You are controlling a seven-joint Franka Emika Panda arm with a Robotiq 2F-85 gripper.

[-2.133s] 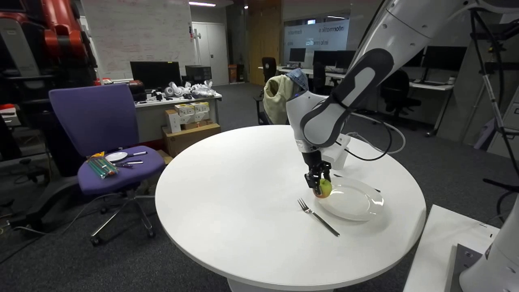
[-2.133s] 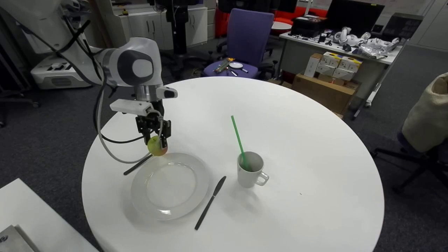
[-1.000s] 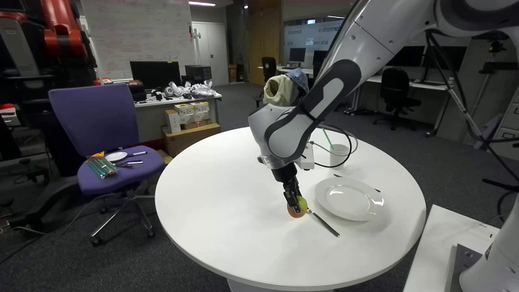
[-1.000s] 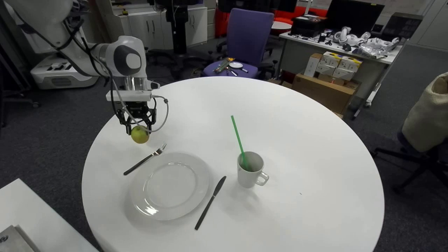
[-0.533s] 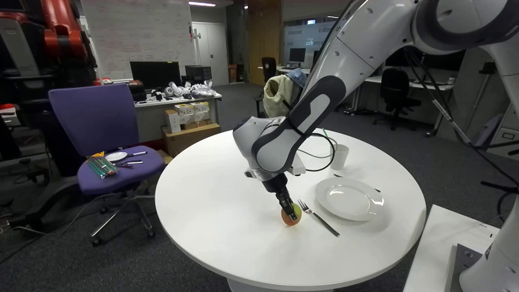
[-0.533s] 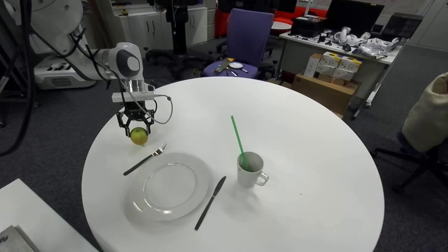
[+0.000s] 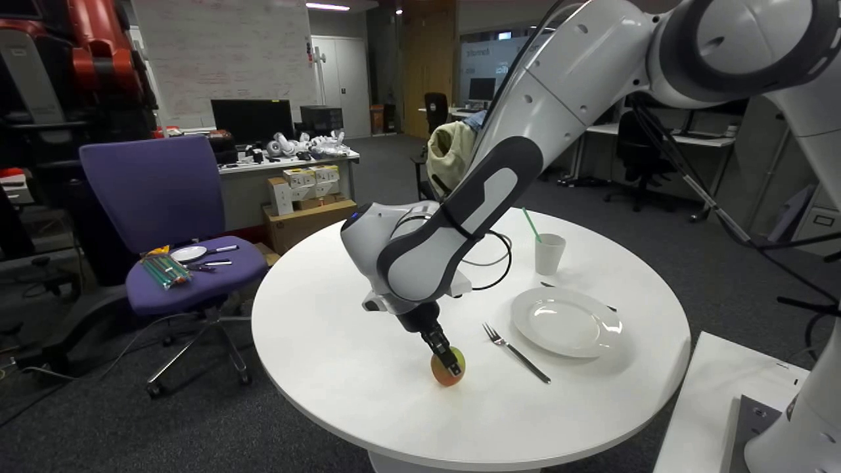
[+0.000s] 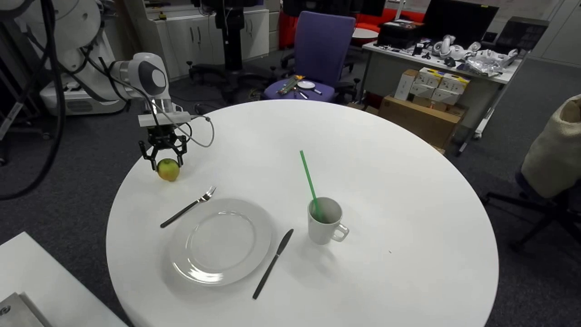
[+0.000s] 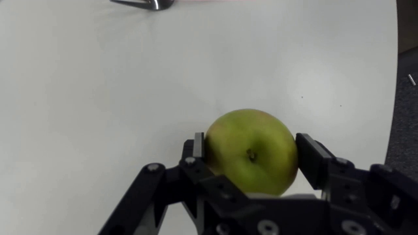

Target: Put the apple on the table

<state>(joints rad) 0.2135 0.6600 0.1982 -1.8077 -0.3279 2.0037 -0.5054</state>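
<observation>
The yellow-green apple with a reddish blush (image 8: 168,170) is between the two fingers of my gripper (image 8: 167,165). In the wrist view, the apple (image 9: 251,140) touches both finger pads of the gripper (image 9: 250,145), stem facing the camera. In an exterior view, a finger partly covers the apple (image 7: 440,376). The apple is low over the white round table (image 8: 386,181), beyond the fork and off the plate. I cannot tell whether its underside touches the tabletop (image 7: 355,387).
A white plate (image 8: 222,240) lies on the table with a fork (image 8: 186,210) and a knife (image 8: 273,263) at its sides. A white mug (image 8: 322,229) holds a green straw (image 8: 308,177). The table's edge (image 9: 393,107) shows at the right of the wrist view.
My gripper has carried the apple from above the plate's edge, past the fork, to beyond it. In the last half second both have moved a little farther from the fork.
</observation>
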